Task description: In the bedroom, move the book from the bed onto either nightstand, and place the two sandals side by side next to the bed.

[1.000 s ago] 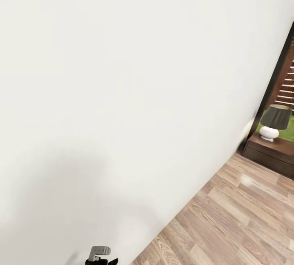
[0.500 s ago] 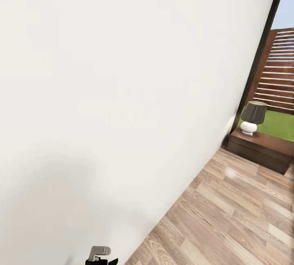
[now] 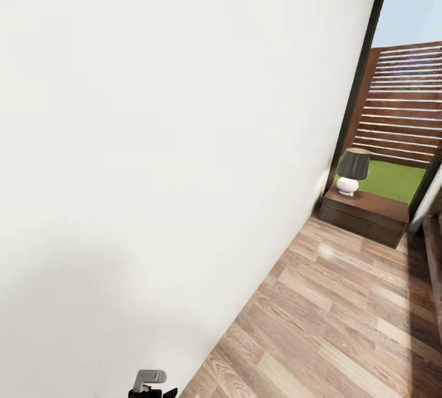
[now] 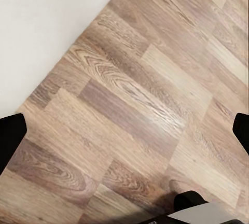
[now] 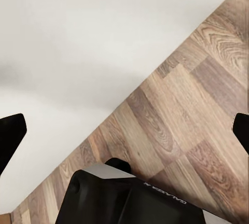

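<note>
White wall (image 3: 153,140) along wood-plank floor (image 3: 344,324). Far off, dark-shaded table lamp (image 3: 352,170) with white base, standing upright before dark-framed window (image 3: 362,73). Beyond the glass, slatted wooden fence (image 3: 402,103) and green lawn (image 3: 396,180).

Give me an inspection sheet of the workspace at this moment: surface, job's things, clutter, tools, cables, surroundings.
Surface: wood-plank floor, with a bright glare patch near the cabinet.
Job's things: nightstand, low and reddish-brown, at the foot of the window; part of the bed frame at the right edge of the head view.
Clutter: a table lamp with a dark shade and white base stands on the nightstand.
Tools: left tool and right tool both open, holding nothing, over the floor beside the wall.
Cables: nothing seen.
Surroundings: white wall; dark-framed window; slatted fence and grass outside.
</note>
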